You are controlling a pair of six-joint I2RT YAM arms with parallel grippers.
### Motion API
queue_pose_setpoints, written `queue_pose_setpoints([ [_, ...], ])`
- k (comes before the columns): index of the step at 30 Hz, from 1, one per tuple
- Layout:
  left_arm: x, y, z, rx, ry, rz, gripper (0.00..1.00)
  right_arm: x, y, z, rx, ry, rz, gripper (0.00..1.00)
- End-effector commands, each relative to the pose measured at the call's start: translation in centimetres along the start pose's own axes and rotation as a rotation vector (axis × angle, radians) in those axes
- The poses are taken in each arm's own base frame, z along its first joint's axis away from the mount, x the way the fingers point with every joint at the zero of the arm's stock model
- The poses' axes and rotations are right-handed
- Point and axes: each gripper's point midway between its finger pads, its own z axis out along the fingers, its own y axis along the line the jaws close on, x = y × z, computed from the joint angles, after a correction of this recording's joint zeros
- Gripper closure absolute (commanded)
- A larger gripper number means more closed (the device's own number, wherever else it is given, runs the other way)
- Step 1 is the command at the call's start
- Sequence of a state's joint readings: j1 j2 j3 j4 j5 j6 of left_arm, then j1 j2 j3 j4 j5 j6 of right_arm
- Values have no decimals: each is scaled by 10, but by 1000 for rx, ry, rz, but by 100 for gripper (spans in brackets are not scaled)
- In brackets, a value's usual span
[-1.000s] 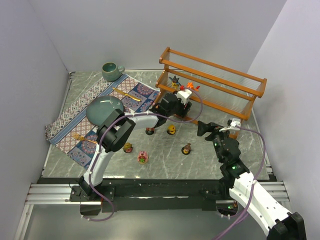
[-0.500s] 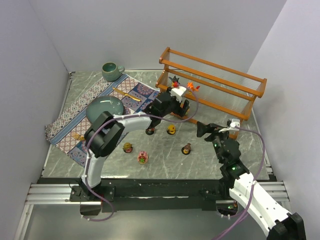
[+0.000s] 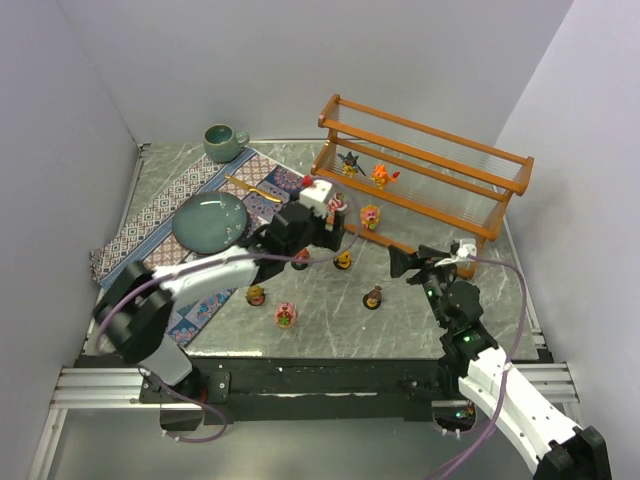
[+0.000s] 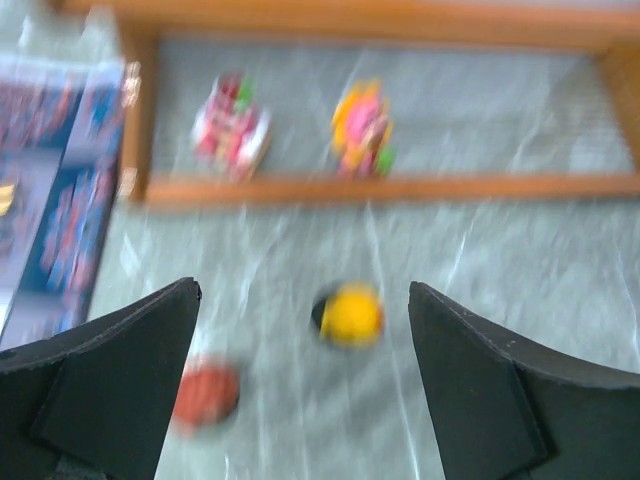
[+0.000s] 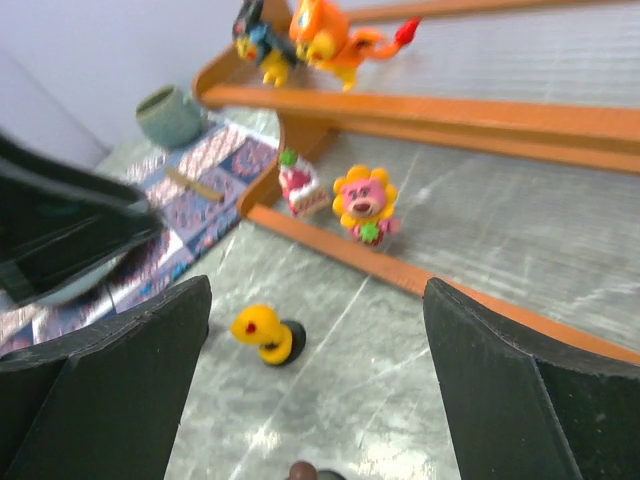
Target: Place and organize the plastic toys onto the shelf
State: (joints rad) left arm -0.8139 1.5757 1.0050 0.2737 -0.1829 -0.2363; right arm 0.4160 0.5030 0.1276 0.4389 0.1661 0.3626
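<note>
Fingers of the left end effector [image 4: 302, 300] are spread wide and nothing is held between them. Under them a yellow toy [image 4: 350, 315] and a red toy [image 4: 205, 393] are seen on the desk [image 4: 480, 260]. The right end effector [image 5: 318, 290], at lower right of the top view, is spread too and empty. On the lowest tier of the shelf [image 5: 450, 108] a pink flower toy [image 5: 365, 205] and a red-white toy [image 5: 300, 188] are placed side by side. On the tier above, an orange toy [image 5: 335, 35] is set just beside a dark spiky toy [image 5: 258, 35].

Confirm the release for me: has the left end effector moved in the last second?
Yes. Judged against the shelf, the left end effector has retreated from it toward the near-left, with its jaws open.
</note>
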Motion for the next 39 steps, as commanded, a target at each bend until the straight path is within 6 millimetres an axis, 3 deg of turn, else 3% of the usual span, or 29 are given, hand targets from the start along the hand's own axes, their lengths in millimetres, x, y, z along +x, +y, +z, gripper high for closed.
queue_pose_setpoints([
  [1, 26, 30, -58, -202, 106, -120, 9, -4, 24, 8, -112, 26, -23, 7],
  [2, 53, 39, -74, -243, 199, -121, 8, -4, 26, 10, -120, 36, -22, 7],
  [4, 54, 45, -96, -288, 213, -209, 8, 4, 26, 13, -118, 69, -15, 7],
  [5, 71, 50, -111, -322, 282, -220, 7, 5, 26, 14, -115, 75, -13, 7],
  [7, 73, 47, -126, -335, 302, -323, 5, 7, 26, 15, -109, 85, -7, 7],
  [12, 105, 38, -166, -406, 423, -471, 5, 7, 20, 15, -79, 82, -11, 7],
  [16, 130, 29, -182, -462, 473, -491, 7, 9, 12, 15, -40, 81, -18, 7],
  [22, 152, 17, -186, -488, 482, -519, 11, 10, 13, 16, -46, 89, -17, 7],
  [25, 140, 18, -183, -483, 448, -509, 11, 12, 24, 18, -99, 113, -15, 7],
  [29, 114, 28, -180, -479, 395, -454, 11, 27, 38, 21, -132, 217, 2, 7],
  [31, 103, 37, -177, -469, 382, -469, 11, 36, 57, 17, -161, 286, 6, 7],
  [32, 97, 40, -173, -440, 372, -453, 11, 39, 54, 19, -119, 296, -5, 7],
  [34, 84, 54, -168, -416, 343, -487, 11, 48, 77, 10, -145, 354, -27, 6],
  [35, 79, 52, -167, -364, 358, -479, 10, 51, 79, 10, -121, 366, -40, 6],
  [39, 45, 77, -164, -361, 290, -460, 9, 63, 109, 1, -119, 455, 9, 7],
])
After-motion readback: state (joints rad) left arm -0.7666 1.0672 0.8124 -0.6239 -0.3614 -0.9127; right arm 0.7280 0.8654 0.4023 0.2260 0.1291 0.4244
